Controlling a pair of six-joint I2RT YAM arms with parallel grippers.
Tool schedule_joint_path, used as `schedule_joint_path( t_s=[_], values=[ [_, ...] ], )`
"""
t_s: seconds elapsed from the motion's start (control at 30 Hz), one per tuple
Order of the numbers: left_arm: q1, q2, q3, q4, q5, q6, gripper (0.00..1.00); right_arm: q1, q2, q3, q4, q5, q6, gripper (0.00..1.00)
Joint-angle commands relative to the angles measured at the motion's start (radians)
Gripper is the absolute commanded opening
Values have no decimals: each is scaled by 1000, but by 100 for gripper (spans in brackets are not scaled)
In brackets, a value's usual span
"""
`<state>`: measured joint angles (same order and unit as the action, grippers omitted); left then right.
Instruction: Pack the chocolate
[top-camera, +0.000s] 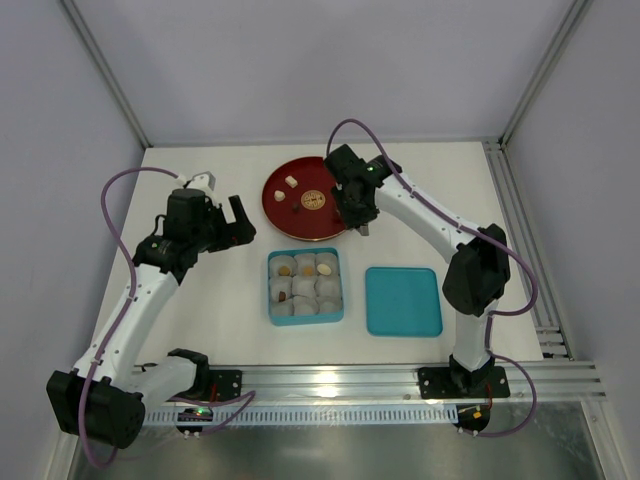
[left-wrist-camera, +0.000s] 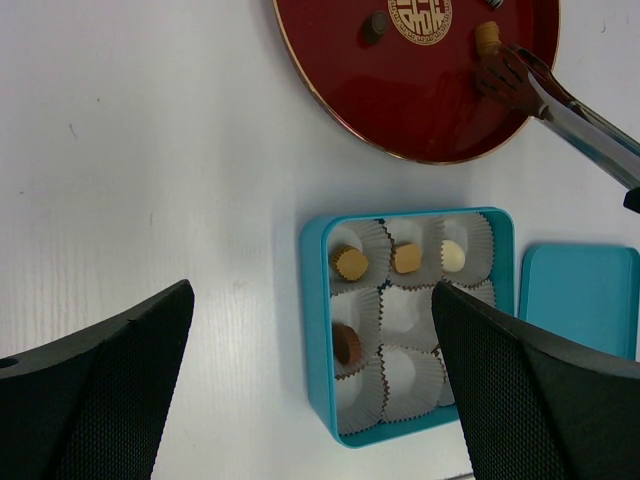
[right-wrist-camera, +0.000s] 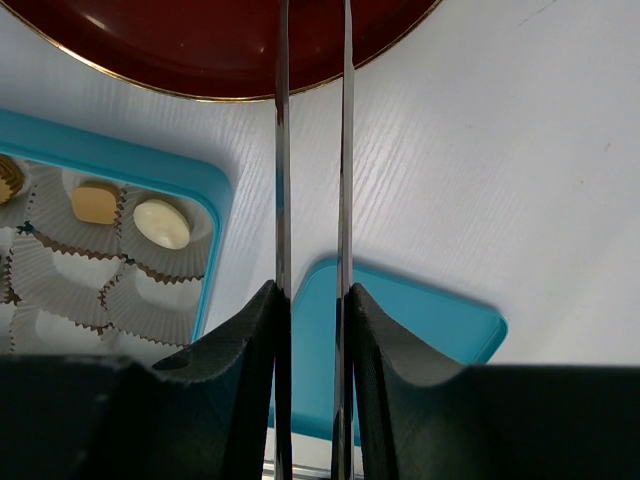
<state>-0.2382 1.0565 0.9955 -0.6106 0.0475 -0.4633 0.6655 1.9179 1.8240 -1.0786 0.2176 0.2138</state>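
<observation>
Jaws of right gripper (right-wrist-camera: 310, 300) pinched on metal tongs (right-wrist-camera: 282, 150); left gripper (left-wrist-camera: 312, 300) wide, empty. Tong tips sit just beside tan chocolate (left-wrist-camera: 488, 38) on red plate (left-wrist-camera: 420, 110). Advise: straddle piece squarely, squeeze lightly, carry level to a vacant paper cup (left-wrist-camera: 408, 315) in teal box (left-wrist-camera: 318, 330).

Surface finishes
Glossy red plate (left-wrist-camera: 420, 105), polished metal tongs (left-wrist-camera: 585, 130), crinkled paper cups (left-wrist-camera: 408, 312), matt white counter (left-wrist-camera: 150, 150), rough black left pincer (left-wrist-camera: 311, 287).
</observation>
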Motion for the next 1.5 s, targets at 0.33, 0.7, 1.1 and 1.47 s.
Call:
schedule_joint_path(
  t_s=[0.33,0.7,1.1,1.47],
  values=[
    [8,-1,-1,34,17,5,100,8,6,41,3,-6,-13,36],
    [10,0,2,34,22,3,100,14,12,44,-4,-7,-14,39],
    [11,0,0,35,20,5,100,17,9,44,-21,5,-17,39],
    [13,0,2,37,22,3,100,19,20,69,-20,6,-19,38]
  ],
)
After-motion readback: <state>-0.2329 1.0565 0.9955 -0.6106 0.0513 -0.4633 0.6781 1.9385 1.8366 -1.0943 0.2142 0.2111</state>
